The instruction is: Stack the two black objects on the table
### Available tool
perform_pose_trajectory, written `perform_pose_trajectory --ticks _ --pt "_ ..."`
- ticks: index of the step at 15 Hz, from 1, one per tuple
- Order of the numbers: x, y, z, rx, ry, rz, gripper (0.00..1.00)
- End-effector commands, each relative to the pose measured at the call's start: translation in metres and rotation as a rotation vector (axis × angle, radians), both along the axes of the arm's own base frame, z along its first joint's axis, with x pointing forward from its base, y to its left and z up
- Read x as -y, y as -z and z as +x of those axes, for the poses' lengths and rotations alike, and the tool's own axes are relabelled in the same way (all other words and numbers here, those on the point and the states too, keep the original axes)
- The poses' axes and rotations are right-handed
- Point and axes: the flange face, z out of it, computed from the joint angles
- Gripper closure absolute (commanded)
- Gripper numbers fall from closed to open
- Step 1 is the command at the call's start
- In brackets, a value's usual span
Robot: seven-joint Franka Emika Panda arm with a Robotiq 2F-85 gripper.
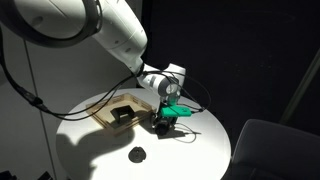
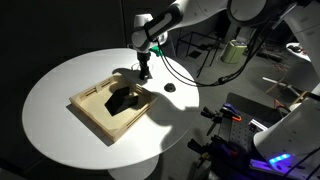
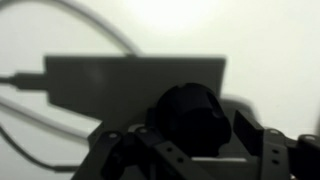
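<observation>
My gripper is closing on the small rounded black knob, which fills the space between the fingers in the wrist view. In both exterior views the gripper hangs low over the round white table, just beside the far corner of the wooden tray. The knob itself is hard to make out there. The flatter black disc lies alone on the tabletop, apart from the gripper.
The light-wood tray holds a larger angular black block. A shadow shows as a grey rectangle in the wrist view. Cable shadows trail across the table behind the gripper. The table edge is near the disc.
</observation>
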Motion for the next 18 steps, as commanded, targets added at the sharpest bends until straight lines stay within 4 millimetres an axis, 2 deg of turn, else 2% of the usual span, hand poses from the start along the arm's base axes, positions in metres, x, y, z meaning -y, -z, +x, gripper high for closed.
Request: perform_pose_trajectory --ticks 1,2,7,13,18 --pt "-0.001 -0.004 0.005 0.0 -0.043 -0.017 0.53" --pt "-0.001 -0.006 0.004 0.002 -0.048 -0.024 0.58" --pt "0.001 -0.021 0.0 0.018 -0.058 -0.058 0.58" --pt "-0.004 -0.069 -0.01 0.072 -0.061 -0.084 0.58" --pt "-0.015 -0.105 -0.031 0.101 -0.064 -0.108 0.58"
